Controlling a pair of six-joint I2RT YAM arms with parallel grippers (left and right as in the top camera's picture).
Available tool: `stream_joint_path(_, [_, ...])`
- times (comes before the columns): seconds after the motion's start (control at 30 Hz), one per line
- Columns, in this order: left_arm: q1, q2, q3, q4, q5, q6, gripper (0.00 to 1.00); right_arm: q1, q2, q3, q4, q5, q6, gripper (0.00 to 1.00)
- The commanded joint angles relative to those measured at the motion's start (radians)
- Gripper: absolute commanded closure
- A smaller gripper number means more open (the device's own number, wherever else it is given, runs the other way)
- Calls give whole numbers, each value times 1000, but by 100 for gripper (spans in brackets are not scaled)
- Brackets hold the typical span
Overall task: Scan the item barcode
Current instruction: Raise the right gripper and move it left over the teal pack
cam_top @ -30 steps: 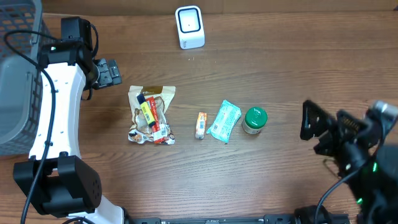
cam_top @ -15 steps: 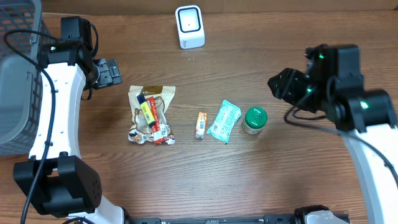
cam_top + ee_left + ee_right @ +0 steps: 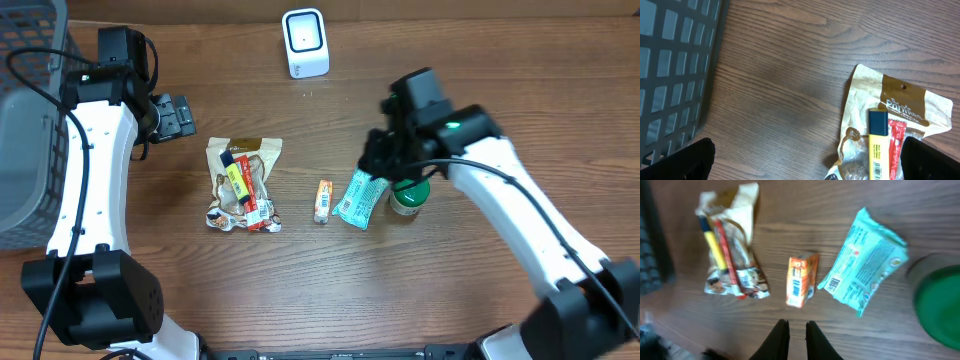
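Overhead: the right arm has swung in from the right edge of the worktop since a second ago and now reaches over the middle of the row of goods. The right tool hangs above the upper end of the teal packet, just beside the green-lidded jar, and has gone from wide to narrow. The left arm has not moved; the left tool hovers wide over bare wood, above and left of the snack bag. None of the goods has shifted: bag, small orange box, packet and jar lie in a line across the middle, each apart from the next except the packet and jar, which sit close. The scanner stands at the far edge, well apart from all of them. A grey basket fills the left side. The worktop is dark brown wood grain.

Left wrist: the dark tips show at the two lower corners, far apart, with nothing between them but wood and the snack bag with a yellow tube and a red stick lying on it. The basket's mesh runs along the left.

Right wrist: the two fingers stand almost together at the bottom edge, holding nothing. Past them lies the orange box with a barcode facing up, the teal packet to its right, also showing a barcode, and the jar's green lid, blurred, at the right edge. The snack bag lies to the left.
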Motion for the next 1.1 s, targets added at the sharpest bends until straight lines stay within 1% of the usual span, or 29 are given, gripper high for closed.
stream_joint_path(0.0, [-2,-14,-1,-1,-10,8,0,51,87,-9,23,64,1,83])
stream_joint_path(0.2, [-2,-14,-1,-2,-10,8,0,79,167,-9,31,92,3,81])
stream_joint_path(0.3, [-2,-14,-1,-2,-10,8,0,108,191,-9,31,94,31,80])
stream_joint_path(0.4, [-2,-14,-1,-2,-10,8,0,136,196,-9,31,113,31,80])
stream_joint_path(0.53, [-2,-14,-1,-2,-10,8,0,181,196,-9,23,191,32,80])
stream_joint_path(0.6, [-2,-14,-1,-2,-10,8,0,195,196,-9,40,200,32,79])
stream_joint_path(0.67, [-2,-14,-1,-1,-10,8,0,202,196,-9,85,193,35,75])
stream_joint_path(0.7, [-2,-14,-1,-1,-10,8,0,201,196,-9,110,193,35,65])
stream_joint_path(0.73, [-2,-14,-1,-1,-10,8,0,201,196,-9,138,189,34,60])
stream_joint_path(1.0, [-2,-14,-1,-2,-10,8,0,201,196,-7,436,-36,27,54])
stream_joint_path(1.07, [-1,-14,-1,-2,-10,8,0,201,196,-7,536,-142,22,53])
